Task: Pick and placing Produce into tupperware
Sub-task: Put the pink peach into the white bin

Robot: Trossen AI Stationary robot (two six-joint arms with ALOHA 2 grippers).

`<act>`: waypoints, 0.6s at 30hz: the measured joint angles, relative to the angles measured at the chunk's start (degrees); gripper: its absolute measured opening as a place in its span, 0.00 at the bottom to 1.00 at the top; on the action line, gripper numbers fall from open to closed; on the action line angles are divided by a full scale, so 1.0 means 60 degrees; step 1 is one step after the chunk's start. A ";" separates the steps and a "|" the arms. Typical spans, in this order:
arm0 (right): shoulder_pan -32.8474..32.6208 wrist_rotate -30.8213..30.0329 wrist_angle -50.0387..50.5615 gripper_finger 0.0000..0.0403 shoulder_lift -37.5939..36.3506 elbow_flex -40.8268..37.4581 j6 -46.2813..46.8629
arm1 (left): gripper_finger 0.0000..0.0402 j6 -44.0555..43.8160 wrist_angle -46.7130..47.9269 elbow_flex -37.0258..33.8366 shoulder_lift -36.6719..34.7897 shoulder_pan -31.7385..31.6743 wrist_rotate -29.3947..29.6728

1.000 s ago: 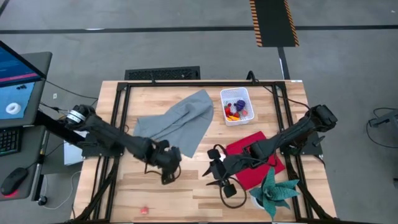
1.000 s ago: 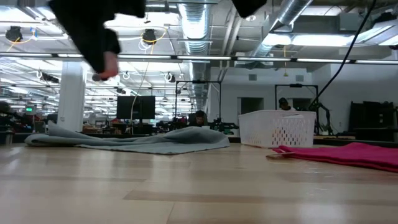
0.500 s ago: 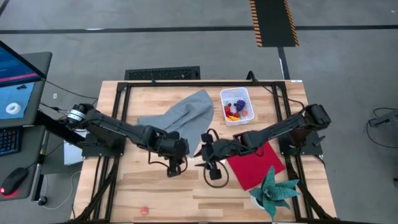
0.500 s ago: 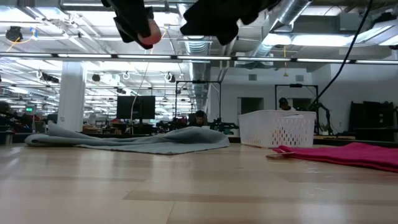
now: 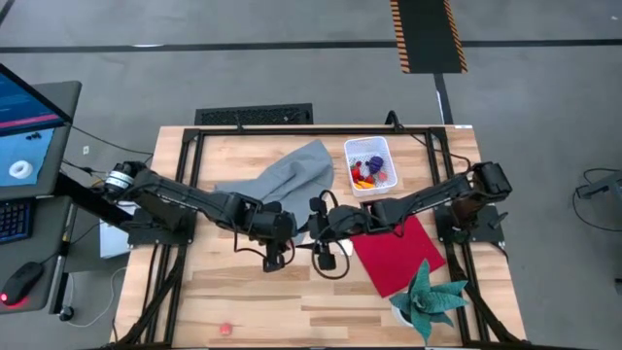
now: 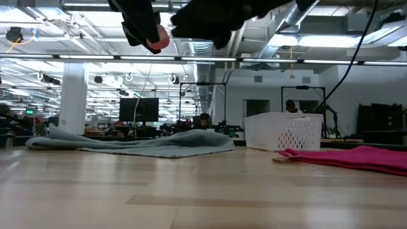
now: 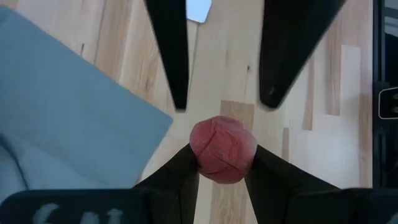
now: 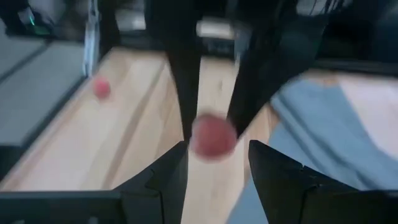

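Note:
My left gripper [image 5: 289, 229] is over the table's middle, shut on a pink-red berry [image 7: 222, 149], which also shows in the low view [image 6: 158, 39] and the right wrist view [image 8: 213, 135]. My right gripper [image 5: 312, 227] faces it from the right. It is open, and its fingers [image 7: 171, 56] stand just beyond the berry on either side without touching it. The white tupperware [image 5: 371, 165] stands on its base at the far right-centre, with several produce pieces inside. Another pink berry [image 5: 225, 329] lies near the front edge. My left gripper pinches the berry's two opposite sides [image 7: 200, 155] between its two fingertips. The fingers come from the table's left, pointing toward its right. The berry is lifted well clear of the table.
A grey cloth [image 5: 282, 185] lies spread at the far left-centre, just behind the grippers. A red cloth [image 5: 394, 251] lies right of centre, with a green plant toy [image 5: 428, 297] at the front right corner. The loose berry also shows in the right wrist view [image 8: 101, 88].
My left gripper has carried the berry toward the table's right and far side, staying shut on it. My right gripper has swung from above the red cloth toward the table's left and far side, and now meets the left gripper nose to nose.

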State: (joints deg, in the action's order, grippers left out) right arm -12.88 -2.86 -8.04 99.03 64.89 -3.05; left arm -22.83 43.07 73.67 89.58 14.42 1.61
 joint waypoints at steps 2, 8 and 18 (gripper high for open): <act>-0.0002 0.0001 0.0106 0.48 0.0096 -0.0047 -0.0009 | 0.26 0.0019 -0.0004 0.0000 0.0000 -0.0069 -0.0134; -0.0015 0.0009 -0.0125 0.48 0.0211 -0.0029 -0.0001 | 0.26 0.0189 -0.0113 0.0000 0.0004 -0.0172 -0.0146; 0.0104 0.0035 -0.0311 0.48 0.0423 -0.0023 0.0005 | 0.26 0.0361 -0.0401 0.0000 0.0007 -0.0172 -0.0235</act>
State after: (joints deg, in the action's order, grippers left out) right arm -12.26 -2.65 -9.91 101.56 64.75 -3.02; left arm -20.67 40.66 73.67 89.62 13.39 0.19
